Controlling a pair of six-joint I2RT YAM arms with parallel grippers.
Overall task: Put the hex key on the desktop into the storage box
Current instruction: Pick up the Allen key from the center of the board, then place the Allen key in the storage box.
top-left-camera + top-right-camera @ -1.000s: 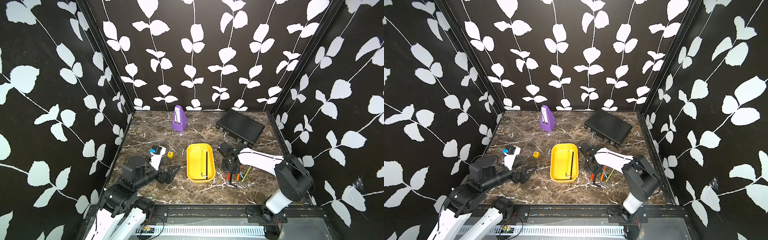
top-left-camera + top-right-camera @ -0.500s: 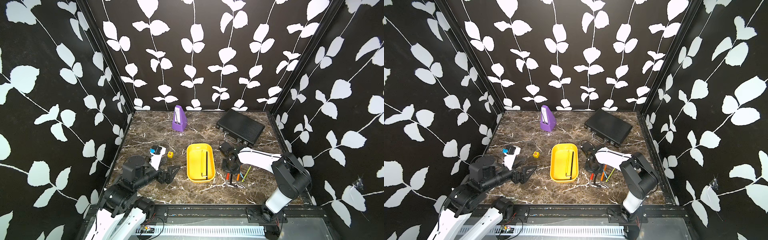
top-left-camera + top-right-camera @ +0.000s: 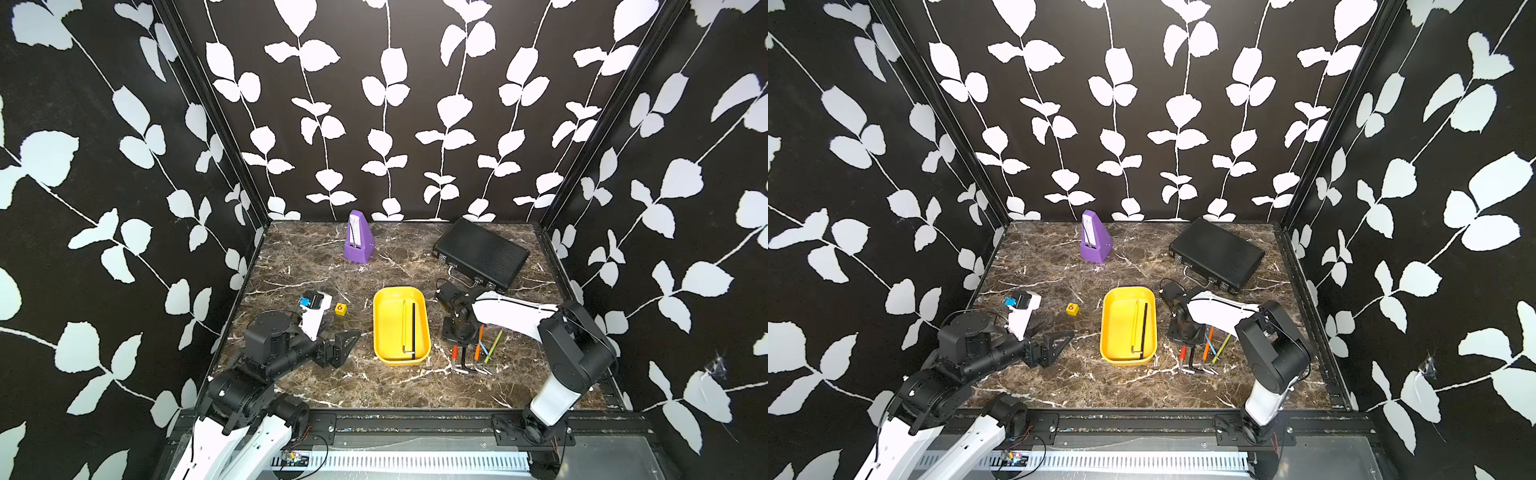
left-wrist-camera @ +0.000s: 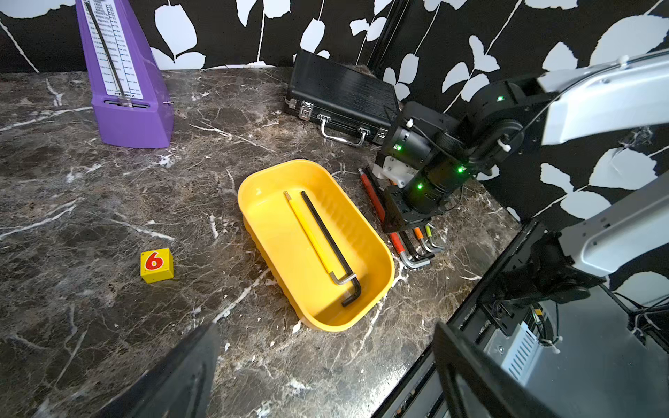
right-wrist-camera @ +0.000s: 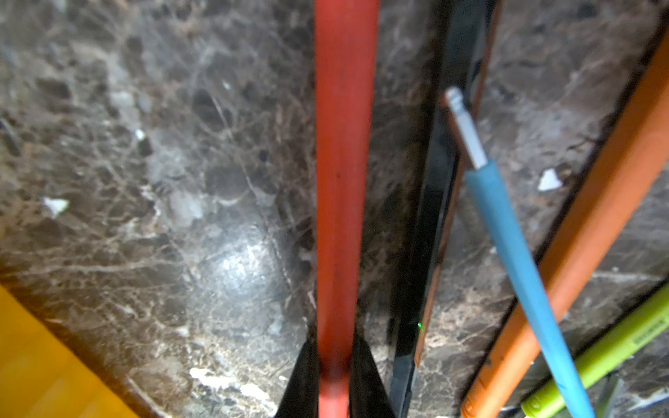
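Stiffness and thinness decide how this job will go. The red hex key (image 5: 344, 181) looks like a slim, rigid L-shaped rod in a coloured sleeve. It should be light enough to lift with little force, but it lies flat on the counter (image 3: 316, 270), so there is little height to pinch.

The right end effector (image 5: 333, 365) is clamped across the key's long arm, with one black fingertip pressed to each side in the right wrist view. That seems the right place to hold it. A grip far from the balance point would probably let the rod swing down, and I cannot tell how near the middle this one is.

Taking the back wall as twelve, the key lies at about four o'clock from the storage box (image 3: 377, 332). It is the nearest to the box in a fan with a black key (image 5: 434, 217), an orange key (image 5: 597, 202), a blue key (image 5: 506, 235) and a green key (image 5: 615, 347). The black key lies just beside it and could get dragged along.

A yellow key (image 4: 307, 231) and a second black key (image 4: 325, 231) lie inside the box. The left end effector (image 3: 347, 340), at about eight o'clock from the box, stands open and empty.
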